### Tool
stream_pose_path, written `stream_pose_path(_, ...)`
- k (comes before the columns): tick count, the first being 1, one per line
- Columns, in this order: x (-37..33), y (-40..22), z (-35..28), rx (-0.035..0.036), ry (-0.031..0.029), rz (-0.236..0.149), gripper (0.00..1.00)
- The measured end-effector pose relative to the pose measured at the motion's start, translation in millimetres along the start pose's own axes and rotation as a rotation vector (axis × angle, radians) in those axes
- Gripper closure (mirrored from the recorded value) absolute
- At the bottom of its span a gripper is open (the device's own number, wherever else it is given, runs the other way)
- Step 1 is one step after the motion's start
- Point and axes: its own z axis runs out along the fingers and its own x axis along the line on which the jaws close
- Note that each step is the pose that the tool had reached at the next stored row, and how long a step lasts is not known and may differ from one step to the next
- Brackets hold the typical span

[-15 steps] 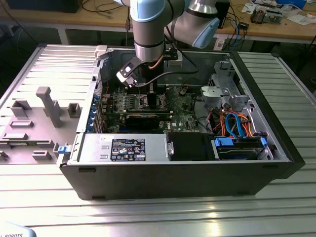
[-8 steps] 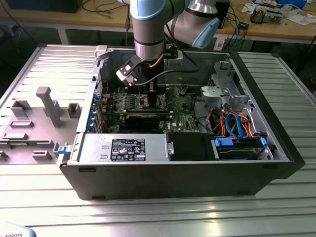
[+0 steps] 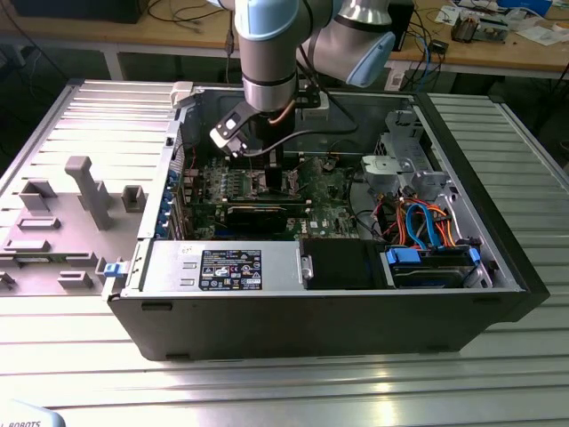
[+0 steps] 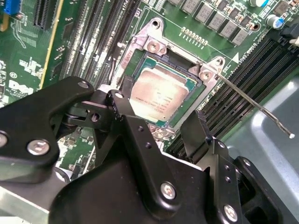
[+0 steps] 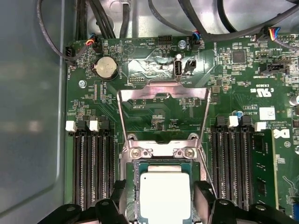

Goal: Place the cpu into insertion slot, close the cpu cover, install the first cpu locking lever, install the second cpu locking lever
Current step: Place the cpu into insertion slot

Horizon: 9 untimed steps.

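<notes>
As the computer case (image 3: pixel 311 320) lies open on the ribbed counter (image 3: pixel 267 391): we find the arm reaching down into it, over the green circuit board (image 5: pixel 233 88).
hand (image 4: pixel 161 109): released. Its black fingers (image 4: pixel 198 135) straddle the cpu, one to each side, and in both wrist views we see a gap between each finger and the cpu's edge.
cpu cover (image 5: pixel 163 89): stands up off the socket, hinged at the slot's rim and leaning toward the coin cell (image 5: pixel 106 68). We see board through its window.
insertion slot (image 4: pixel 154 45): set between two banks of memory slots (image 5: pixel 88 163).
cpu (image 5: pixel 164 196): lies in the insertion slot, flat, metal top up.
locking lever (image 4: pixel 252 105): a thin raised rod, slanting out over the memory slots.
step in hand: we judge it to be the placing, close to done. Done well, the cpu sits level with all four edges inside the rim and no corner riding up. The fingers stay off its sides, so nothing drags it askew.
pointing and axis: the cpu looks near square, so we find no marked long axis. Its edges run parallel to the memory slots.
</notes>
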Motion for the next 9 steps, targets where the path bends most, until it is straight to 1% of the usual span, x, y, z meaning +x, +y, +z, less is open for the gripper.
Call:
stream_pose_path(2, 0.1, -0.1, 0.6, 0.0002, 0.0075, 0.001, 0.32)
stream_pose_path(5, 0.1, -0.1, 0.7, 0.0002, 0.0072, 0.001, 0.32)
stream_pose_path(7, 0.1, 0.0, 0.1, 0.0000, -0.0059, 0.000, 0.32)
stream_pose_path(8, 0.1, 0.1, -1.2, 0.0001, -0.0072, -0.001, 0.32)
stream_pose_path(9, 0.2, 0.2, -2.6, 0.0000, -0.0070, -0.001, 0.32)
